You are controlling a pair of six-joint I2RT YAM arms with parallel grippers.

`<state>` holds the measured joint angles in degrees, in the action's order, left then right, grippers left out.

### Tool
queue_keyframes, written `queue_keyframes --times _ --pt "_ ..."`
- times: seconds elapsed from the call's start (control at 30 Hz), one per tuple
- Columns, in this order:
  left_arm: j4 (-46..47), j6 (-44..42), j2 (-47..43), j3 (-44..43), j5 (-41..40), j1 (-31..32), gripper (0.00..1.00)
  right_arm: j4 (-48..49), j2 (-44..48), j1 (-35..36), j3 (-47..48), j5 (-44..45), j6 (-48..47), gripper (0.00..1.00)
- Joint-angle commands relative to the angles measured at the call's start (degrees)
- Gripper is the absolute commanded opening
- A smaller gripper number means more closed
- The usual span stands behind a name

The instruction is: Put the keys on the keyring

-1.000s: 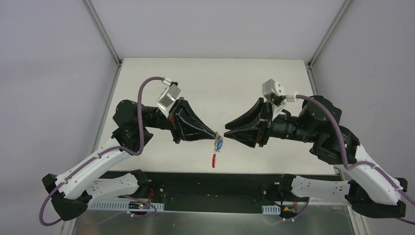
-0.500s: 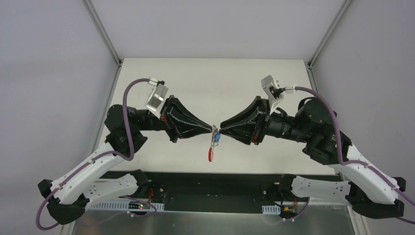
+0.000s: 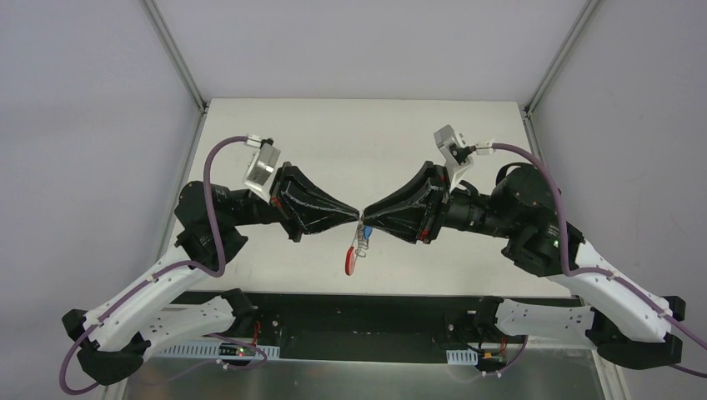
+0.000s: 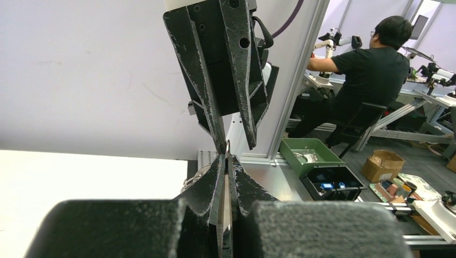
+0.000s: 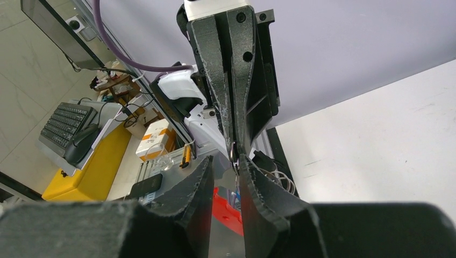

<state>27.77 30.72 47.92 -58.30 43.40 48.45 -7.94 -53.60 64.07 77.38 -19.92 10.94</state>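
keyring (image 3: 359, 231) hangs mid-air from clamped left gripper (image 3: 358, 218), red strip (image 3: 352, 262) now swung left | keys (image 3: 365, 237) dangle alongside, above desk (image 3: 333, 133) | right gripper (image 3: 368, 218), narrowed but gapped, now meets it tip-to-tip | threading likely starting

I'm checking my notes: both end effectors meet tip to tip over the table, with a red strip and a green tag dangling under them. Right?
The tag is blue, not green; the top view shows it. Otherwise yes: the left end effector and right end effector meet tip to tip over the table, with the red strip dangling under them.
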Motion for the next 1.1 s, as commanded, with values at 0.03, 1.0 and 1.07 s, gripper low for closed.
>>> queue_keyframes --times 0.03,1.0,1.07 --pt "1.79 -2.03 -1.60 0.11 -2.77 0.58 0.00 3.66 -0.35 0.61 0.99 -1.15 0.33 0.25" --pt "1.69 -2.86 -3.11 0.71 -4.93 0.57 0.00 3.38 -1.09 1.31 0.42 1.98 -1.41 0.15" --pt "1.70 -2.90 -3.13 0.65 -4.97 0.58 0.00 3.37 -1.38 1.48 0.58 2.01 -1.54 0.12"
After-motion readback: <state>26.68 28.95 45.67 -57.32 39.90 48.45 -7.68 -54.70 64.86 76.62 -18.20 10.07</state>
